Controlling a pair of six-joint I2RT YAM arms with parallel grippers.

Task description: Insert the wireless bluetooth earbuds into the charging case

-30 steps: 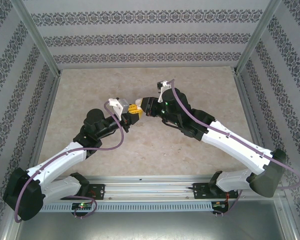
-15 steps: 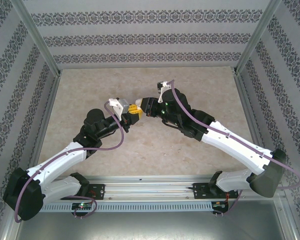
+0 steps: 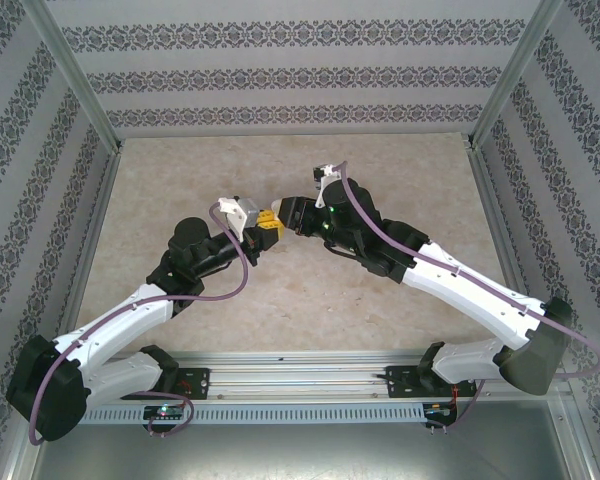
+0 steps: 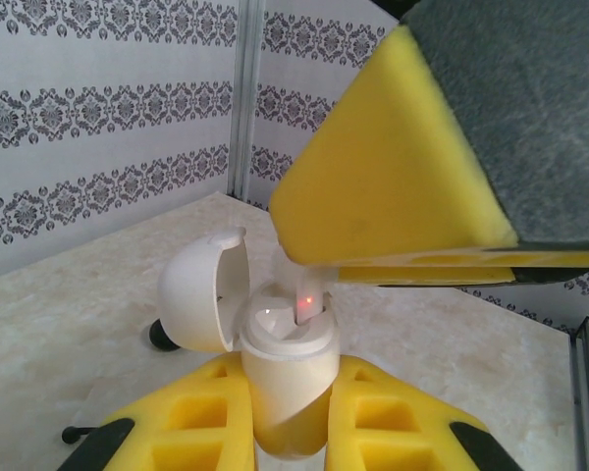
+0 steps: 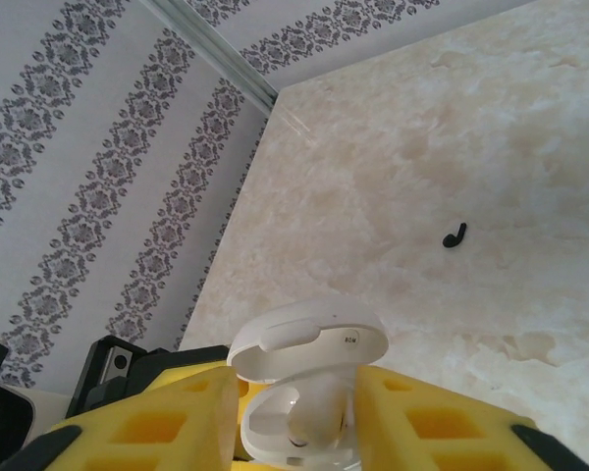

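1. Jaws on the left arm [image 3: 140,310] are closed on the charging case [image 4: 287,392], with a yellow pad [image 4: 182,432] pressing each side at the bottom centre of the left wrist view. This low grip leaves the mouth and hinge free. It also appears to hold the case upright and clear of the worktop, so it cannot skid when something is pushed in.
2. Jaws on the right arm [image 3: 460,280] stand partly open with a white earbud in the case mouth visible between them. In the right wrist view the case shows through the gap at bottom centre. In the left wrist view one of their pads [image 4: 393,186] hangs just above the case mouth, at upper right.
3. Lid [image 4: 204,294] is swung back to the left of the case body, so the sockets face up toward the right jaws. A small red light [image 4: 304,302] glows inside the mouth.
4. Earbud [image 5: 455,235], tiny and black, lies on the worktop [image 5: 491,118] at the right of the right wrist view, well apart from the case. A thin dark thing at the lower left edge of the left wrist view may be another one, but it is too small to tell.
5. Judgement: the inside of the case looks white with a white bud in its mouth, so inserting is under way. The right jaws are opening around that bud, with the left ones serving as a stand.
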